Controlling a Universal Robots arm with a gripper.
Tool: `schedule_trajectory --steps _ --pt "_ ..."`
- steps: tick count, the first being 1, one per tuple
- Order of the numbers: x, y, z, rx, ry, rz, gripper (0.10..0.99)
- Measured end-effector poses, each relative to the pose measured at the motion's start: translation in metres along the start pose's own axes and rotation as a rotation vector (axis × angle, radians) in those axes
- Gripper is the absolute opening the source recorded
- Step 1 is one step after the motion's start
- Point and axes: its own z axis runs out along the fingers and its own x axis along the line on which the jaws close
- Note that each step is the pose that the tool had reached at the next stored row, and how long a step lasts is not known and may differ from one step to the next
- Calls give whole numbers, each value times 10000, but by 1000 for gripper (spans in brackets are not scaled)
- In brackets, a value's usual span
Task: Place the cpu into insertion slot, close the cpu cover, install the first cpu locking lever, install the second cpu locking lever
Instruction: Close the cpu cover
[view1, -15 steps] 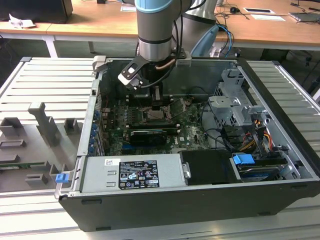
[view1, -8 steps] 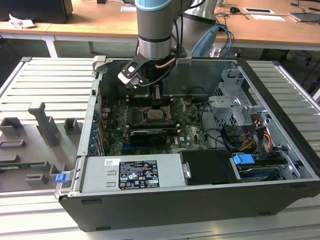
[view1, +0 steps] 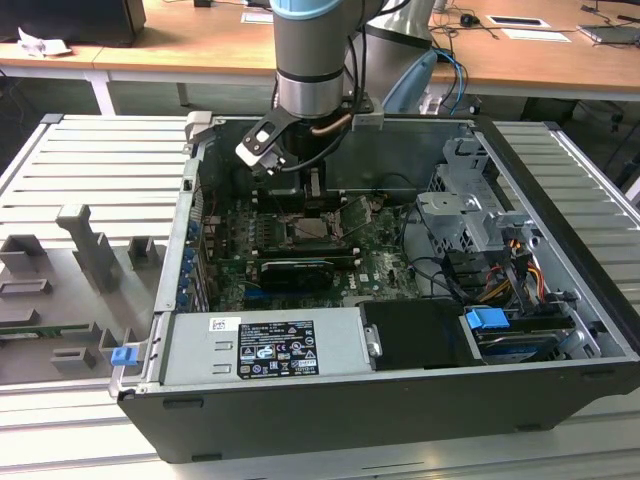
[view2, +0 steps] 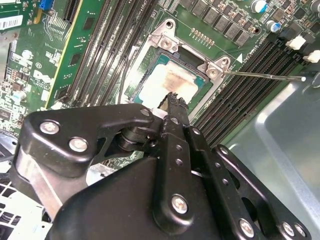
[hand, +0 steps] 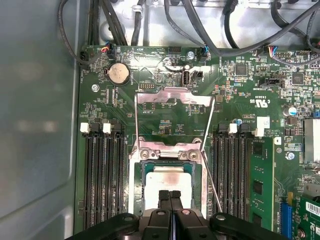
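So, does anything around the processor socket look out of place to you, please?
The small square silvery cpu has a blotchy, discoloured face. The thin silver frame cover is swung open, and a thin metal lever juts out unlatched.
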Motion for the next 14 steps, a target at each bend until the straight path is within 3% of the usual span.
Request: schedule_trajectory --steps 14 --pt "3 7 -39 1 -2 2 106"
